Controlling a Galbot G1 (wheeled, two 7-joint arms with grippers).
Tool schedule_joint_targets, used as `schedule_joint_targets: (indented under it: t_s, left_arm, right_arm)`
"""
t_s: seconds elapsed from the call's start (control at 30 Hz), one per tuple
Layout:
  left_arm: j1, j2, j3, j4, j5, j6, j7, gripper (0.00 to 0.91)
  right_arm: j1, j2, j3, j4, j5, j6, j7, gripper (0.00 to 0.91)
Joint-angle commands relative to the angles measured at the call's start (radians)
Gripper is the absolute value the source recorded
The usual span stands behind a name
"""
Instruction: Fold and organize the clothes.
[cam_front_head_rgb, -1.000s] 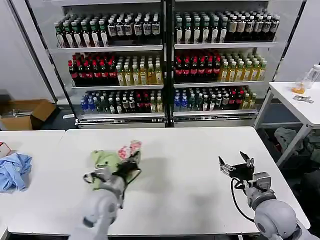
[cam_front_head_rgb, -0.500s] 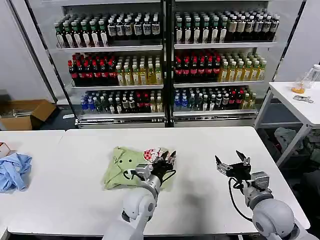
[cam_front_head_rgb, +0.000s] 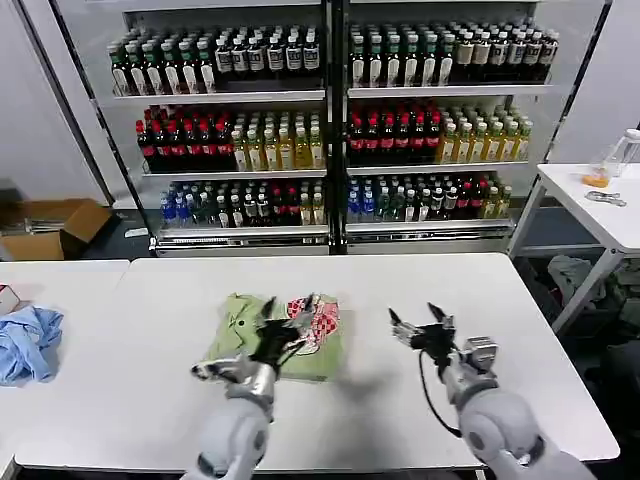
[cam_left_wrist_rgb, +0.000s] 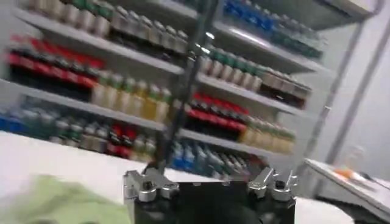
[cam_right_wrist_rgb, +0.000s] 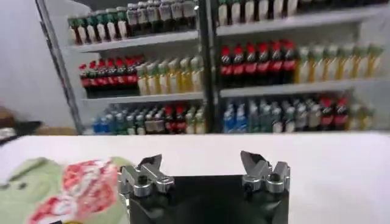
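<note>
T-shirt: the sage-green T-shirt (cam_front_head_rgb: 275, 335) lies on the white desk (cam_front_head_rgb: 380, 400), left of its middle, bunched into a rough rectangle rather than spread flat.
Print: the red, pink and white cartoon print (cam_front_head_rgb: 312, 317) faces up on the shirt's right side; the right wrist view shows it too, on the cloth (cam_right_wrist_rgb: 55, 189) off to one side of that arm's fingers.
Left end effector: the left end effector (cam_front_head_rgb: 285, 328) is over the middle of the shirt, beside the print, with its fingers spread apart and nothing between them. The fingertips do not touch the cloth. In the left wrist view its two fingers (cam_left_wrist_rgb: 146, 182) stand wide apart, with green cloth (cam_left_wrist_rgb: 55, 204) low at one side.
Right end effector: the right end effector (cam_front_head_rgb: 420, 325) is above bare desk to the right of the shirt, apart from it, fingers spread and empty. Its own wrist view shows the two fingers (cam_right_wrist_rgb: 149, 176) parted over the white surface.
Blue cloth: a crumpled blue cloth (cam_front_head_rgb: 28, 342) lies on the neighbouring desk at the far left.
Background: shelves of bottles (cam_front_head_rgb: 330, 130) stand behind the desk.
</note>
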Motion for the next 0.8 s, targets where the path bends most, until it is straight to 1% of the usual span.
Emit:
schedule_joint_targets:
  t_s: [0.03, 0.1, 0.2, 0.37, 0.47, 0.53, 0.57, 0.6, 0.63, 0.67, 0.8]
  left_arm:
    - [0.304, 0.039, -0.287, -0.172, 0.040, -0.096, -0.022, 0.907]
    - [0.329, 0.034, -0.298, -0.183, 0.039, -0.099, -0.025, 0.907]
    - [0.347, 0.028, -0.312, -0.198, 0.039, -0.105, -0.029, 0.907]
    - [0.358, 0.020, -0.321, -0.214, 0.037, -0.104, -0.033, 0.907]
    - [0.365, 0.015, -0.321, -0.219, 0.037, -0.104, -0.034, 0.907]
    - [0.371, 0.012, -0.319, -0.224, 0.038, -0.105, -0.034, 0.907]
    - [0.372, 0.011, -0.318, -0.224, 0.038, -0.106, -0.034, 0.907]
    - [0.375, 0.009, -0.316, -0.226, 0.038, -0.106, -0.034, 0.907]
    - [0.377, 0.007, -0.315, -0.227, 0.038, -0.106, -0.034, 0.907]
    - [0.377, 0.006, -0.314, -0.227, 0.039, -0.106, -0.034, 0.907]
    - [0.380, 0.003, -0.311, -0.234, 0.039, -0.104, -0.036, 0.907]
  right_arm:
    - [0.248, 0.267, -0.282, -0.255, 0.126, -0.014, 0.086, 0.907]
    - [0.271, 0.310, -0.299, -0.303, 0.132, -0.019, 0.105, 0.907]
    - [0.295, 0.359, -0.312, -0.371, 0.123, -0.019, 0.118, 0.907]
    - [0.323, 0.440, -0.312, -0.481, 0.099, -0.012, 0.123, 0.907]
    - [0.328, 0.464, -0.306, -0.509, 0.100, -0.013, 0.133, 0.907]
    - [0.325, 0.465, -0.305, -0.511, 0.101, -0.009, 0.136, 0.907]
    - [0.322, 0.462, -0.305, -0.509, 0.101, -0.003, 0.137, 0.725]
    - [0.320, 0.460, -0.306, -0.507, 0.102, -0.001, 0.138, 0.232]
    - [0.317, 0.458, -0.306, -0.504, 0.104, 0.000, 0.138, 0.060]
    - [0.315, 0.455, -0.306, -0.503, 0.105, 0.001, 0.139, 0.000]
    - [0.310, 0.449, -0.297, -0.502, 0.105, 0.009, 0.144, 0.000]
